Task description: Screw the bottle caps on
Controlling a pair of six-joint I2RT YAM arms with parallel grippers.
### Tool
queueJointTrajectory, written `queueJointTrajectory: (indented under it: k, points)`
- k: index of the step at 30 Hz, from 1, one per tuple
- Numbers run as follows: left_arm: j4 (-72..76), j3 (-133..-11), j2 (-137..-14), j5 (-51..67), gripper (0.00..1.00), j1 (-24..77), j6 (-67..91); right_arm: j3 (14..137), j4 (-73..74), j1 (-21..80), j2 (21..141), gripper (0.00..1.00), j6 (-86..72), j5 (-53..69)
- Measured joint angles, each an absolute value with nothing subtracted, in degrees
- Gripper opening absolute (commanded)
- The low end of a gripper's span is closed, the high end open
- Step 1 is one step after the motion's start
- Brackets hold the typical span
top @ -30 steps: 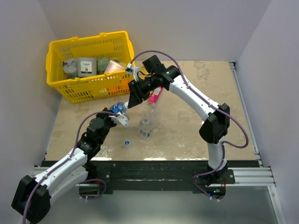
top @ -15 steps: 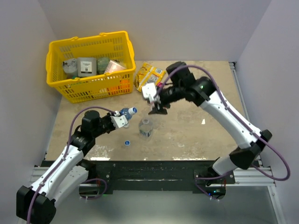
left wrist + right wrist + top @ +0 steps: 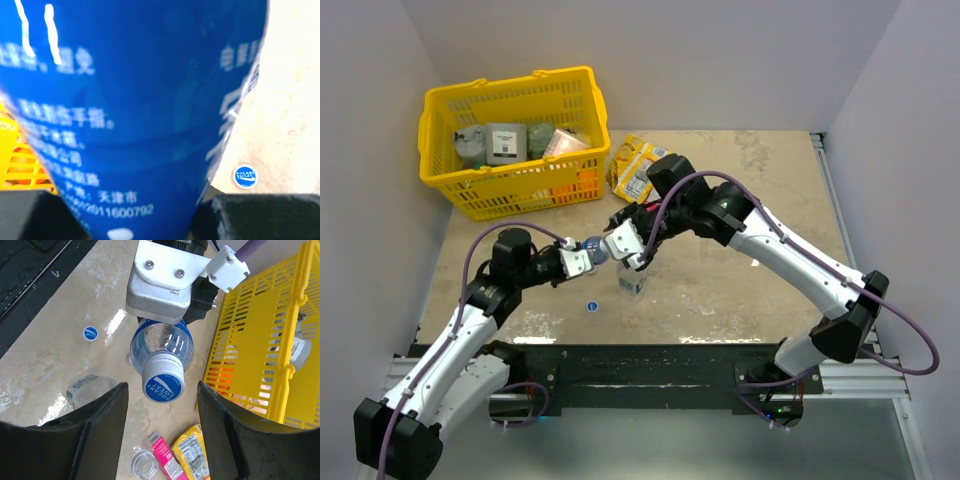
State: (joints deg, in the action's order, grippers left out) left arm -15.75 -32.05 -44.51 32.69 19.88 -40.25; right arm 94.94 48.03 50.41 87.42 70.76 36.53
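Note:
My left gripper (image 3: 578, 260) is shut on the dark-blue-labelled bottle (image 3: 590, 246), held sideways above the table; its label fills the left wrist view (image 3: 125, 100). A blue cap (image 3: 163, 381) sits on its neck. My right gripper (image 3: 616, 246) is open, and its fingers (image 3: 107, 410) stand either side of that cap without touching it. A loose blue cap (image 3: 591, 306) lies on the table and shows in both wrist views (image 3: 245, 176) (image 3: 90, 333). An uncapped clear bottle (image 3: 632, 280) stands near it. Another open bottle (image 3: 145, 466) stands by the pink packet. The whitish cap is out of view.
A yellow basket (image 3: 450, 195) with several items stands at the back left, its wall close to my right gripper (image 3: 260, 350). A yellow snack packet (image 3: 638, 165) and a pink packet (image 3: 167, 460) lie behind the bottles.
My right arm has turned nearly in place to face the cap of the held bottle. My left gripper has shifted slightly with the bottle.

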Motion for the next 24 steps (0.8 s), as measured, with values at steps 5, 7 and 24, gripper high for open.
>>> queueJointTrajectory:
  k: [5, 7, 24]
  points:
    - [-15.8, -32.1, -44.8, 33.8, 0.00, 19.9, -41.3, 96.4, 48.6, 50.9, 88.6, 0.39, 72.9, 36.6]
    - [-15.7, -32.4, -44.9, 33.9, 0.00, 19.9, -41.3, 97.1, 49.9, 51.0, 88.9, 0.33, 73.6, 36.6]
    - [8.6, -22.9, -43.0, -4.8, 0.00, 28.8, -34.7, 124.2, 51.4, 41.6, 112.2, 0.00, 14.8, 47.4]
